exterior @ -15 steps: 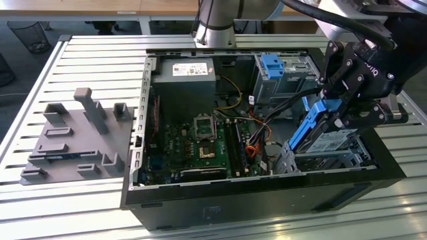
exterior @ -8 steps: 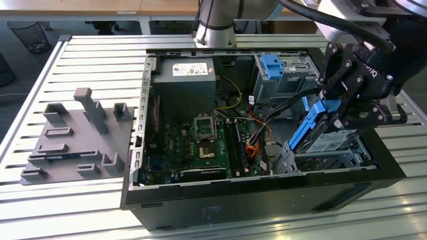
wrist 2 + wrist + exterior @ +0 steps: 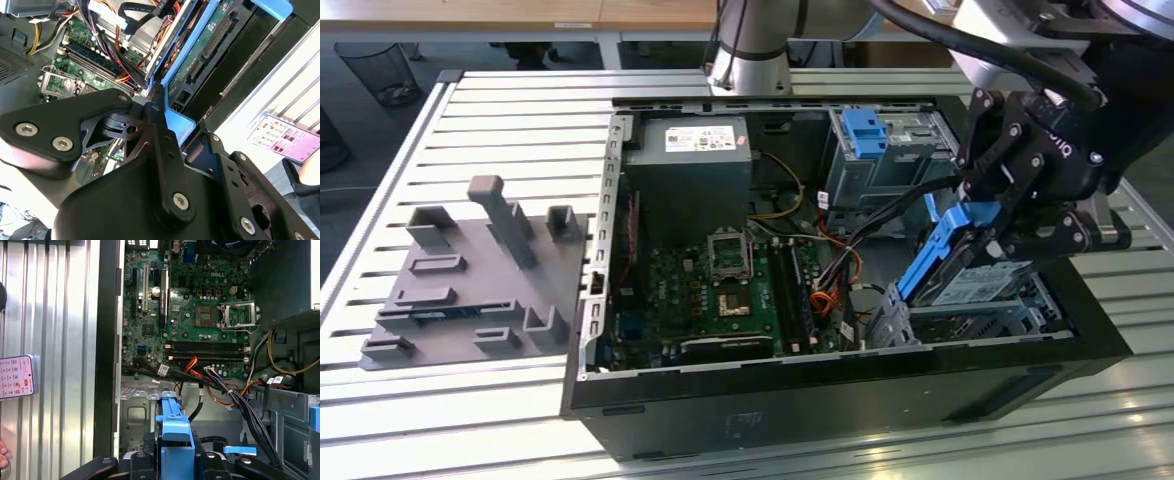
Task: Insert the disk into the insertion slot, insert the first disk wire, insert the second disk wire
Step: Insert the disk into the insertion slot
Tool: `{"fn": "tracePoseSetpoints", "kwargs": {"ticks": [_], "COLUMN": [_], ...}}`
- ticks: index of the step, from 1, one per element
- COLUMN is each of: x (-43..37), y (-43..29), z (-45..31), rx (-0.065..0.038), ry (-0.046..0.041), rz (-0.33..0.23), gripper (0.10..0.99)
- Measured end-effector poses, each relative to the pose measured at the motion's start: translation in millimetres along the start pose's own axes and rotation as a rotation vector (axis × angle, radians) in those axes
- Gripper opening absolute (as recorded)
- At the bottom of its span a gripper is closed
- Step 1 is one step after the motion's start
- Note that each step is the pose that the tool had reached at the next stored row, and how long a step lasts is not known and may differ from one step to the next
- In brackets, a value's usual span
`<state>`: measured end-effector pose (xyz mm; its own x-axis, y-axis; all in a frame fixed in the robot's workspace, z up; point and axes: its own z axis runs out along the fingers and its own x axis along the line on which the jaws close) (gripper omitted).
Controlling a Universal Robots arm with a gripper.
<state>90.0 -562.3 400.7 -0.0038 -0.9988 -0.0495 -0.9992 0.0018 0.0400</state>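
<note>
Exterior view shows me the black gripper [image 3: 1014, 238], fingers closed narrow on the flat silver disk in blue plastic frame [image 3: 981, 282], tilted with its lower edge at the silver-grey sheet-metal insertion slot [image 3: 987, 318], I think for entering edge-first.

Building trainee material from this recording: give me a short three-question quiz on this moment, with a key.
1. True or false: the disk lies flat, fully seated in the insertion slot.
2. What is the gripper shut on? A the disk; B a yellow wire; C nothing.
3. Fill in: in the exterior view, the grey fixture plate lies to the computer case's ____ (the exterior view's left or right).
Key: 1 false, it is held tilted, not seated; 2 A; 3 left.
</note>
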Motion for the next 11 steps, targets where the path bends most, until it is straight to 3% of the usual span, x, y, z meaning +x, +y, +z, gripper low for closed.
{"fn": "tracePoseSetpoints", "kwargs": {"ticks": [11], "x": [0.1], "y": [-0.1], "z": [2.7], "rx": [0.000], "ry": [-0.0001], "rz": [0.000], "gripper": [0.365]}}
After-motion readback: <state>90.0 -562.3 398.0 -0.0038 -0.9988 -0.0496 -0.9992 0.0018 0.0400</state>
